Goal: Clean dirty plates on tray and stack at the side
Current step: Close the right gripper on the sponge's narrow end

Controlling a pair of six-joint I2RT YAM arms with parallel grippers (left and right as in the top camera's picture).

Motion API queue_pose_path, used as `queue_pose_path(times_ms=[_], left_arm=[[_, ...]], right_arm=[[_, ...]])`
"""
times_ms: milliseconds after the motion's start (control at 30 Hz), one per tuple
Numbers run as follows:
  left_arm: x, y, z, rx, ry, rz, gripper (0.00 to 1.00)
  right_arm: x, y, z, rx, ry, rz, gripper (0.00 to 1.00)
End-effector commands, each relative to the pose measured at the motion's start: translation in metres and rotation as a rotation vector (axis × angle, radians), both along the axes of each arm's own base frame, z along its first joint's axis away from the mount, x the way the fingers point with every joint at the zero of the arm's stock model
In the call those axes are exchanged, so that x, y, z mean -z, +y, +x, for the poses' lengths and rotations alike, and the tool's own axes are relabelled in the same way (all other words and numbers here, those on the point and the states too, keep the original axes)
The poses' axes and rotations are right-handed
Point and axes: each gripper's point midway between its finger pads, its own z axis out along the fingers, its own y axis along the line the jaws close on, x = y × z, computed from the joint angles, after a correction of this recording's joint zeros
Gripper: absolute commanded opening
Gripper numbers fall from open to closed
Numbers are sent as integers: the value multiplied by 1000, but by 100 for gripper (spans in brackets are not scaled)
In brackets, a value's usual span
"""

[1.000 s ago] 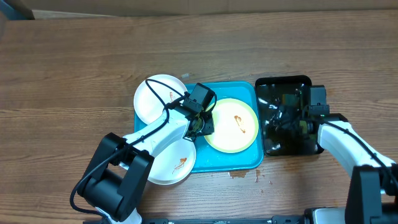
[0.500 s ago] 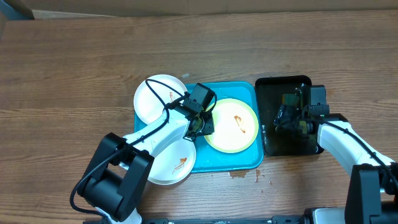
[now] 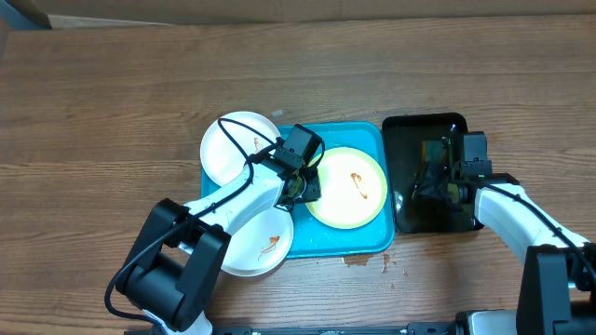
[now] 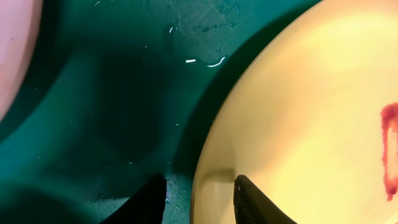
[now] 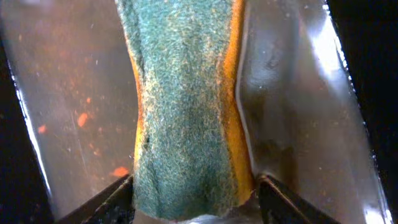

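Observation:
The turquoise tray holds the yellow-green rimmed plate, which has an orange smear. One white smeared plate overlaps the tray's back left corner, another its front left. My left gripper is open at the rimmed plate's left edge. In the left wrist view it straddles the plate rim, one finger over the tray, one over the plate. My right gripper is open around a green-and-orange sponge. The left finger touches the sponge, and a sliver of gap remains at the right.
The glossy black tray stands right of the turquoise one, with the sponge and my right gripper inside it. Orange specks dot its wet floor. A brown spill marks the table by the turquoise tray's front edge.
My right gripper's jaws have narrowed around the sponge in the black tray. The left arm and the plates have not moved.

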Motion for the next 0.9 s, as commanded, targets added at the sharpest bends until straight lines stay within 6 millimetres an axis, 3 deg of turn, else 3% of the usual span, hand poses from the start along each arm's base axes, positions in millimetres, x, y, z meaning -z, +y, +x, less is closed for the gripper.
queue_pose_path(times_ms=[0,133,200,233,267,300,333,367,400,433,467,700,800,867], left_arm=[[8,8,-2,8,10,38,38],[8,8,-2,8,10,38,38],[8,8,-2,8,10,38,38],[8,8,-2,8,10,38,38],[8,8,-2,8,10,38,39],[8,8,-2,8,10,38,39],[8,8,-2,8,10,38,39],[8,8,-2,8,10,38,39],[8,8,-2,8,10,38,39],[8,8,-2,8,10,38,39],[8,8,-2,8,10,38,39],[8,8,-2,8,10,38,40],[8,8,-2,8,10,38,41],[8,8,-2,8,10,38,41]], right_arm=[[5,-3,-2,5,11,-15,65],[4,-3,-2,5,9,-14,57],[5,-3,-2,4,10,-15,38],[5,-3,-2,4,10,-15,18],[5,-3,-2,4,10,-15,7],[5,-3,-2,4,10,-15,4],[5,-3,-2,4,10,-15,4],[5,-3,-2,4,10,-15,11],[4,-3,-2,4,9,-15,43],[4,-3,-2,4,9,-15,56],[4,-3,-2,4,9,-15,59],[5,-3,-2,4,12,-15,58],[6,-3,-2,-22,12,-24,35],[8,-3,-4,-48,18,-37,32]])
